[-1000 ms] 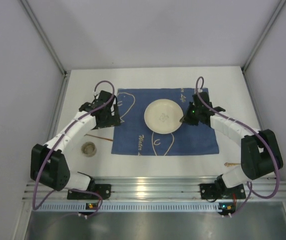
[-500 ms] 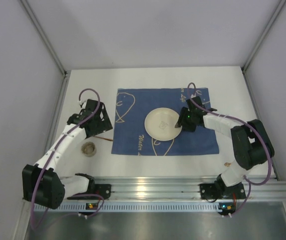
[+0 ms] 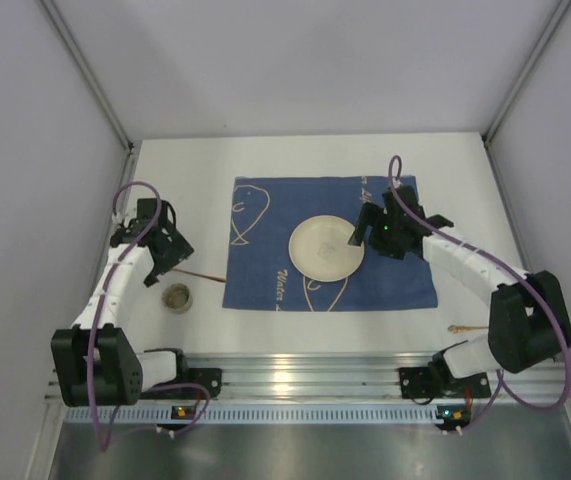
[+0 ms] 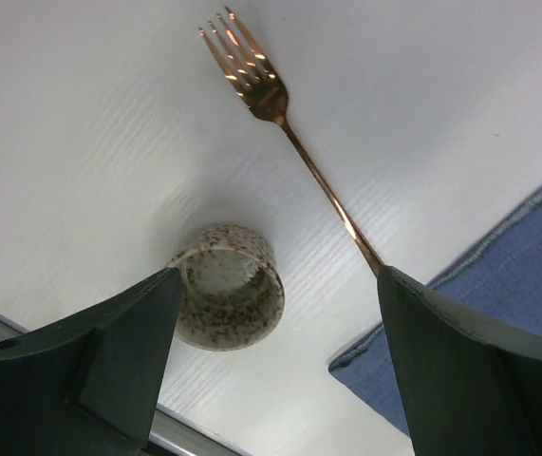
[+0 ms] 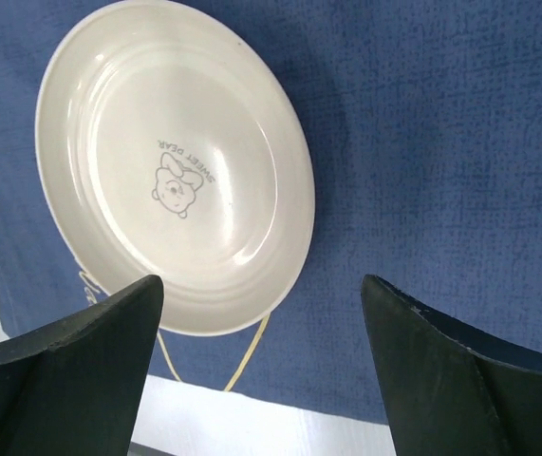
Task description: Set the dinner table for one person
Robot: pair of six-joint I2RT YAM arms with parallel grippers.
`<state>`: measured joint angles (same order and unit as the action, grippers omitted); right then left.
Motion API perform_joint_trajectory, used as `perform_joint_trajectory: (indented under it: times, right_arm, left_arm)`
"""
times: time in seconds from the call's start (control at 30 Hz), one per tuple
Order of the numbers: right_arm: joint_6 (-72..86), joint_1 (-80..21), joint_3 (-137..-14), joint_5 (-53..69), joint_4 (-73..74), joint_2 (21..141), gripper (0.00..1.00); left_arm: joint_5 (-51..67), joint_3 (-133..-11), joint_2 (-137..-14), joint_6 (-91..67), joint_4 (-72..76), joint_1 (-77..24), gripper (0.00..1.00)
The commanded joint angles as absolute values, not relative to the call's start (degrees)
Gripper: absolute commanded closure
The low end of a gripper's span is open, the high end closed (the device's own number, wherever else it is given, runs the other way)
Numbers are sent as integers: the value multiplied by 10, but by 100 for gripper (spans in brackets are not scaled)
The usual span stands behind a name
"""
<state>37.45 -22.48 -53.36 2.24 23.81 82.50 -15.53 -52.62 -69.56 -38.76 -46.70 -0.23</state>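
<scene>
A cream plate (image 3: 325, 248) with a small bear drawing (image 5: 177, 180) lies flat on the blue placemat (image 3: 385, 275) on the white dinner table (image 3: 295, 150). My right gripper (image 3: 363, 232) hovers over the plate's right rim, and its jaws (image 5: 261, 285) stand open with nothing between them. To the left of the mat lie a copper fork (image 4: 280, 104) and a speckled cup (image 4: 228, 296). My left gripper (image 3: 162, 266) hangs open above them (image 4: 278, 285), holding nothing.
A second copper utensil (image 3: 465, 327) lies on the table near the front right, beside the right arm's base. The placemat's near left corner (image 4: 498, 285) reaches almost to the fork's handle. Grey walls enclose the table on three sides.
The right gripper set the plate down in the middle of the mat, opened and let it go. The left arm swung left, away from the mat, to above the fork and cup.
</scene>
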Motion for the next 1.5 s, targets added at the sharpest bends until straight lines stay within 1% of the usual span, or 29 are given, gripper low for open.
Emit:
perform_joint_trajectory:
  times: [0.0, 0.13, 0.17, 0.27, 0.47, 0.57, 0.6, 0.67, 0.8, 0.9, 0.93, 0.97, 1.0, 1.17, 1.27, 1.37, 1.4, 1.47]
  right_arm:
    - [365, -229, -553, 21, 277, 783, 15]
    - [364, -229, -549, 16, 294, 754, 15]
    - [361, -229, -548, 15, 294, 755, 15]
    - [348, -229, -552, 15, 300, 770, 15]
    - [338, -229, -564, 20, 303, 799, 15]
    - [333, -229, -570, 23, 303, 808, 15]
    - [331, -230, -570, 23, 303, 813, 15]
    - [328, -229, -571, 25, 303, 816, 15]
    - [323, -229, -573, 28, 304, 816, 16]
    - [318, -228, -571, 25, 308, 808, 16]
    - [316, -226, -570, 24, 308, 806, 16]
    - [313, -225, -570, 24, 310, 802, 16]
    - [312, -222, -569, 25, 313, 800, 16]
    - [286, -231, -590, 28, 322, 784, 18]
    - [258, -257, -629, 48, 318, 780, 17]
    - [233, -301, -680, 68, 300, 783, 16]
    - [228, -315, -694, 68, 297, 787, 16]
    - [219, -350, -742, 58, 294, 806, 16]
  left_arm:
    - [-128, -544, -732, -403, -475, 46, 11]
    - [-84, -514, -743, -406, -462, 54, 15]
    - [-57, -505, -741, -406, -448, 54, 18]
    - [-20, -484, -743, -410, -436, 53, 20]
    - [-25, -483, -733, -403, -437, 54, 21]
    - [-24, -459, -741, -403, -423, 54, 28]
    - [-20, -454, -744, -403, -408, 54, 32]
    - [-19, -441, -760, -402, -394, 53, 36]
    - [-22, -435, -797, -403, -370, 53, 39]
    - [-12, -433, -811, -407, -359, 54, 53]
    - [-13, -435, -813, -408, -356, 54, 61]
    - [-13, -440, -816, -409, -357, 54, 85]
    - [-14, -445, -820, -410, -358, 53, 100]
    - [-4, -495, -814, -423, -384, 53, 100]
    - [34, -540, -800, -454, -402, 54, 100]
    - [102, -573, -791, -518, -385, 53, 100]
    - [140, -577, -791, -538, -375, 53, 100]
    - [170, -591, -792, -600, -357, 48, 100]
